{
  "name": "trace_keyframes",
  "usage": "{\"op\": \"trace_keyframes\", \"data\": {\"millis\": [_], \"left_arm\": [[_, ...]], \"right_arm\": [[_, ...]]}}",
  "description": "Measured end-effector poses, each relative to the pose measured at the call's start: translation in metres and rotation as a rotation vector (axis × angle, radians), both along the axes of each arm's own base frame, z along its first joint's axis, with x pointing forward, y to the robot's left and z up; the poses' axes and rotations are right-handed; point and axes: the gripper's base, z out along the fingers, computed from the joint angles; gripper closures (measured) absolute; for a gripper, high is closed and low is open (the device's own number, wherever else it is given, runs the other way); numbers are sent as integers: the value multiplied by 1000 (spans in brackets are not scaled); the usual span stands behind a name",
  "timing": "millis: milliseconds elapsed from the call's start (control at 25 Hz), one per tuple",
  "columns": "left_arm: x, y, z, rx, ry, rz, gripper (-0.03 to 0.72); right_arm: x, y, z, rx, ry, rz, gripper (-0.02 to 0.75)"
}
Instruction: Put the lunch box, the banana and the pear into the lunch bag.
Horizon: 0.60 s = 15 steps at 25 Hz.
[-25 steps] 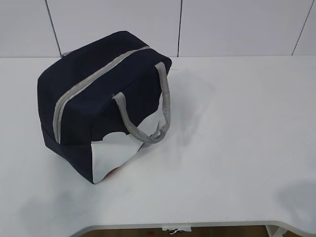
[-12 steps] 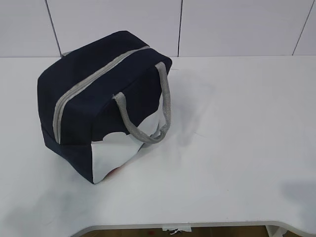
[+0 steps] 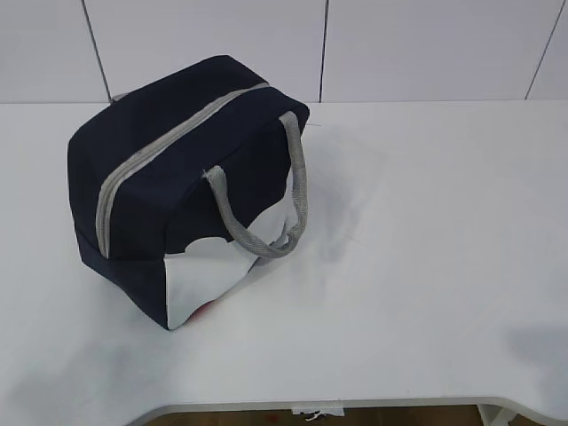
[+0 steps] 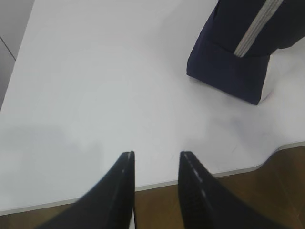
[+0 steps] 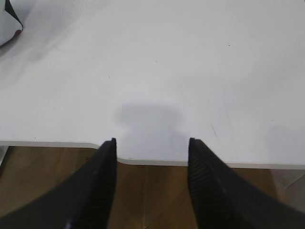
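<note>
The lunch bag [image 3: 182, 191] sits zipped, contents hidden; both grippers' fingers [image 4: 125, 191] [image 5: 106, 183] parted, empty.

Left gripper [image 4: 156, 160] jaws apart above table [image 4: 95, 95] edge, lunch bag [image 4: 233, 57] beyond.

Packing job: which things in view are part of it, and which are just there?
Part of the job:
- lunch bag, zipped shut, standing on the table
- left gripper and right gripper, both open and empty, hanging over the table's near edge
- lunch box, banana, pear: none in view

Just there:
- white wall panels behind the table
</note>
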Motion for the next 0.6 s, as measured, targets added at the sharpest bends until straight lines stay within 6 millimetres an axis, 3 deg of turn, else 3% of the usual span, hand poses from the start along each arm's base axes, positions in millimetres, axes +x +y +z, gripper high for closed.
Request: {"op": "trace_keyframes", "data": {"millis": [600], "left_arm": [[0,0,0,-3,0,-2,452]], "right_arm": [[0,0,0,0,-2,0,356]]}}
